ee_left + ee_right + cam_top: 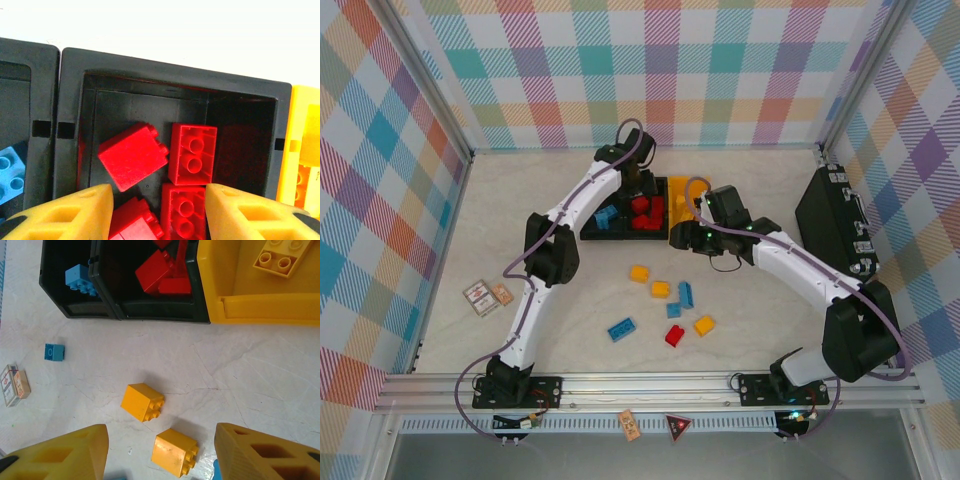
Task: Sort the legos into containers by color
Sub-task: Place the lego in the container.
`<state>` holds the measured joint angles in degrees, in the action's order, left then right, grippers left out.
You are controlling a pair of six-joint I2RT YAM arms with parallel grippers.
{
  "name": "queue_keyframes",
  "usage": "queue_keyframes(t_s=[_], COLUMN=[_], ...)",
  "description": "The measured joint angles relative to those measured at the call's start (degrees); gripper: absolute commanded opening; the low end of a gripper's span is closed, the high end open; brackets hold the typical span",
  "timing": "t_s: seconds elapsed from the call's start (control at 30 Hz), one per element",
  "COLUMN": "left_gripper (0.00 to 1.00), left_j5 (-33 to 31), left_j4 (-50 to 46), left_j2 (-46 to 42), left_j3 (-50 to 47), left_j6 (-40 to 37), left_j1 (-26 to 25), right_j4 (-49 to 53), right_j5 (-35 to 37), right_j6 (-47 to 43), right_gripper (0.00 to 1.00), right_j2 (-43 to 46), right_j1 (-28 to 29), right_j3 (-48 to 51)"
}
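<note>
My left gripper (159, 212) hangs open over the middle black container (175, 70), just above several red legos (192, 152) lying inside it. The black container on its left (30, 100) holds a blue lego (10, 172). A yellow container (306, 125) stands on the right. My right gripper (160, 460) is open above the table, with a yellow lego (175, 452) below its gap and another (142, 401) just beyond. From above, the left gripper (642, 192) is over the containers and the right gripper (698, 240) is just in front of the yellow one (680, 205).
Loose legos lie mid-table: yellow (704, 325), blue (621, 329) and red (674, 336). A large black case (840, 220) stands at the right wall. Small cards (485, 297) lie at the left. A small blue lego (54, 352) sits before the containers.
</note>
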<state>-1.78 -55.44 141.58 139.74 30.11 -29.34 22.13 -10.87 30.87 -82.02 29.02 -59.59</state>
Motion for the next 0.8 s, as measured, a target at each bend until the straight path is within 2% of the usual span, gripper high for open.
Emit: queue_keyframes(t_s=[0.23,0.5,0.8], left_gripper=[0.52,0.53,0.54], left_j5=[1.7,4.4,3.3], left_j4=[1.3,7.7,12.6], left_j2=[-9.0,-26.5,-39.3], left_j3=[-9.0,-28.9,-51.1], left_j6=[-1.1,-2.1,-2.5], left_j1=[-0.6,-0.8,-0.7], right_j4=[1.4,4.4,5.4], right_j5=[0.7,1.8,0.4], right_j6=[0.0,-0.1,-0.5], right_gripper=[0.59,0.59,0.59], right_j2=[0.0,0.0,0.1], right_j1=[-0.2,-0.2,0.0], right_j3=[-0.4,-0.6,-0.4])
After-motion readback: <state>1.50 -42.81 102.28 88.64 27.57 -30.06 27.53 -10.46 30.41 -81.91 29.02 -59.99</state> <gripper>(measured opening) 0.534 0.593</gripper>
